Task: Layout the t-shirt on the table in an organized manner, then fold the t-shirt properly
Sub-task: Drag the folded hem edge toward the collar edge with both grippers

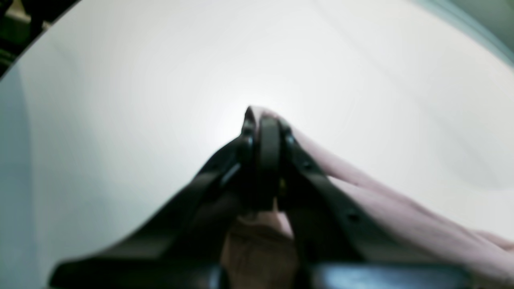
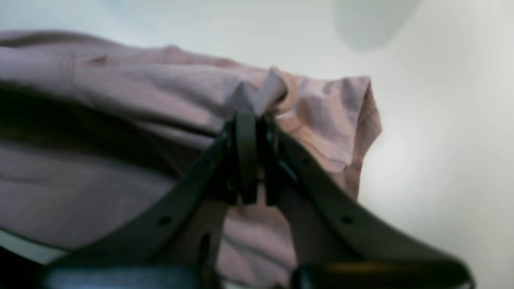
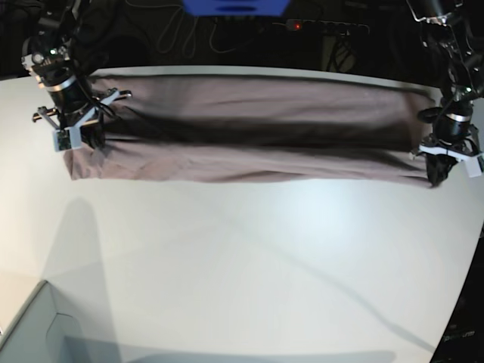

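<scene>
One mauve t-shirt [image 3: 249, 128] is stretched in a long band across the far side of one white table [image 3: 249, 257], between two arms; the left gripper [image 1: 263, 120] is closed tight, pinching one end of the cloth; the right gripper [image 2: 251, 116] is likewise closed, clamping a bunched fold near a sleeve; one grey box corner [image 3: 30, 325] sits at the near edge.

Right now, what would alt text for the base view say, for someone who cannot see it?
A mauve t-shirt is stretched wide across the far side of a white table, held at each end by a robot hand. The right hand grips its end at the picture's left, the left hand at the picture's right. Dark cables lie behind the table.
</scene>
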